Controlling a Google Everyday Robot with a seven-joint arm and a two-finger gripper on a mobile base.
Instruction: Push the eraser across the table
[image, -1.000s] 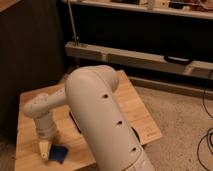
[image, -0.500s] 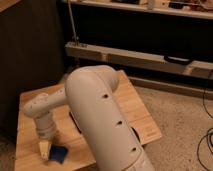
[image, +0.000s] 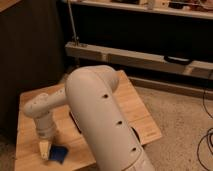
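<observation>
Over the table (image: 134, 106), front left, the gripper (image: 45, 149) hangs just left of a pad (image: 59, 154)

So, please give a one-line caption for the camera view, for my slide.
Gripper low over the wooden table, beside a blue pad; white arm fills foreground.

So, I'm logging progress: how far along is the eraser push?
Done: nothing I can confirm; the eraser is not visible, maybe hidden by the arm. In hand: the gripper is low over the table, beside a blue pad. Left: the push across, seemingly.
</observation>
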